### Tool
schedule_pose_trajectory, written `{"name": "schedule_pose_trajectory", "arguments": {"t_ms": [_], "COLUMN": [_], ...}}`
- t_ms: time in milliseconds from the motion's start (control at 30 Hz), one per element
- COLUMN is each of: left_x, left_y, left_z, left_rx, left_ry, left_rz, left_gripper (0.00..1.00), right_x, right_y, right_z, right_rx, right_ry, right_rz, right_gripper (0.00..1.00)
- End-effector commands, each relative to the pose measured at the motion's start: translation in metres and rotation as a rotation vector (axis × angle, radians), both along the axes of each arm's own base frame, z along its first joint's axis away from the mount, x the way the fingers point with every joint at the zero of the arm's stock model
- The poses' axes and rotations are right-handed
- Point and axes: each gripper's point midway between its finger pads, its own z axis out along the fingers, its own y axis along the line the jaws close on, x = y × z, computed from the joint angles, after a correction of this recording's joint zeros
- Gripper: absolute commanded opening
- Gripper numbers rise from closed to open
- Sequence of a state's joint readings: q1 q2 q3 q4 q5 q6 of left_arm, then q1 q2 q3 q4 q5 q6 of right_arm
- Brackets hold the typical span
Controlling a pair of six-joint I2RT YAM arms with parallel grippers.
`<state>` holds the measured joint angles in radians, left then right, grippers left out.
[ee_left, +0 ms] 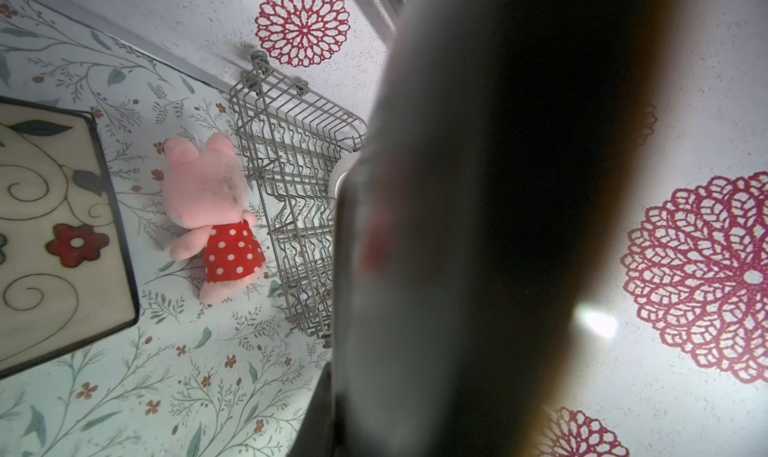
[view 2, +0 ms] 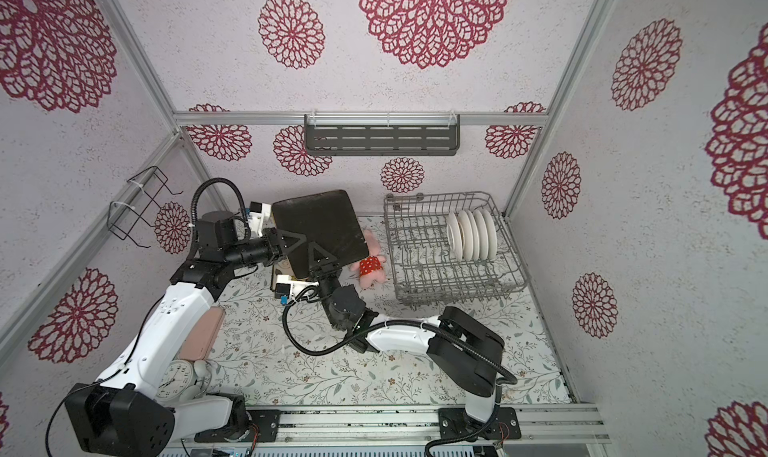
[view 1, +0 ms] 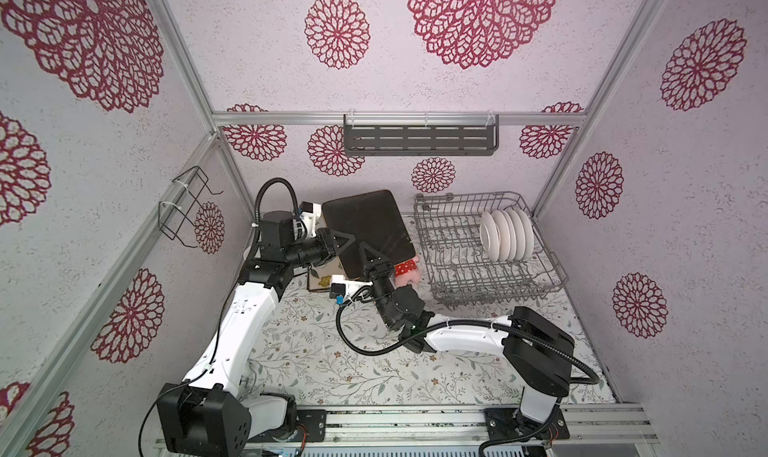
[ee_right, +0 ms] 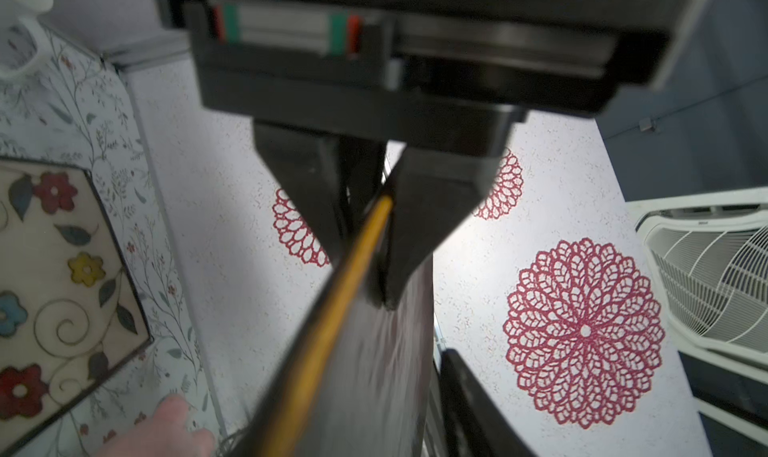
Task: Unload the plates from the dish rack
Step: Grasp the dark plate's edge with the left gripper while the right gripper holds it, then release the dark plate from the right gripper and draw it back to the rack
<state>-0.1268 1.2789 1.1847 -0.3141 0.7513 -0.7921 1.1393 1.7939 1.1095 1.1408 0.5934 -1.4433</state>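
Dark square plate [view 1: 365, 218] held tilted above table [view 1: 332, 371], left of dish rack [view 1: 449, 247] and outside it. Left end effector [view 1: 348, 240] clamped on its left edge. Right end effector [view 1: 367, 252] straddles near edge; clamped or slack, cannot tell. Round white plates [view 1: 507, 234] upright in rack's far right.

Your inventory, listed by finish:
- Dark square plate [view 1: 368, 226]: you have a brown-black glaze with a low sheen and an ochre line along the rim (clearest in the right wrist view).
- Round white plates [view 1: 505, 234]: smooth, glossy, ceramic-looking.
- Cream plate [ee_left: 50, 234]: satin painted face, dark edge.
- Dish rack [view 1: 457, 263]: matt grey coated wire.
- Pig toy [ee_left: 208, 209]: pink plush, red dotted cloth.
- Tabletop [view 1: 332, 371]: smooth printed sheet.
- Walls [view 1: 249, 60]: rough and grainy.
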Motion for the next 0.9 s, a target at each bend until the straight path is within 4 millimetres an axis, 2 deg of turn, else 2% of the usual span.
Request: {"name": "schedule_pose_trajectory", "arguments": {"t_ms": [0, 267, 367, 433, 567, 667, 867], "left_x": [0.005, 0.019, 0.025, 0.030, 0.040, 0.045, 0.059], "left_y": [0.005, 0.030, 0.042, 0.052, 0.067, 0.073, 0.078], "left_z": [0.028, 0.030, 0.028, 0.025, 0.011, 0.002, -0.017], "left_rx": [0.029, 0.068, 0.094, 0.114, 0.146, 0.183, 0.214], "left_ry": [-0.165, -0.182, -0.178, -0.171, -0.141, -0.139, -0.099], "left_rz": [-0.019, 0.026, 0.042, 0.047, 0.050, 0.028, -0.028], "left_gripper": [0.00, 0.00, 0.00, 0.00, 0.00, 0.00, 0.00], "right_x": [-0.027, -0.047, -0.052, -0.051, -0.021, -0.004, 0.038], "right_y": [-0.023, -0.009, -0.017, -0.030, -0.061, -0.081, -0.111], "right_z": [0.090, 0.041, 0.034, 0.037, 0.043, 0.046, 0.032], "right_rx": [0.279, 0.139, 0.164, 0.215, 0.354, 0.445, 0.612], "right_ry": [-0.070, 0.239, 0.410, 0.510, 0.750, 0.835, 1.065], "right_rz": [0.110, 0.374, 0.474, 0.521, 0.469, 0.437, 0.362], "right_gripper": [0.65, 0.88, 0.89, 0.90, 0.91, 0.91, 0.89]}}
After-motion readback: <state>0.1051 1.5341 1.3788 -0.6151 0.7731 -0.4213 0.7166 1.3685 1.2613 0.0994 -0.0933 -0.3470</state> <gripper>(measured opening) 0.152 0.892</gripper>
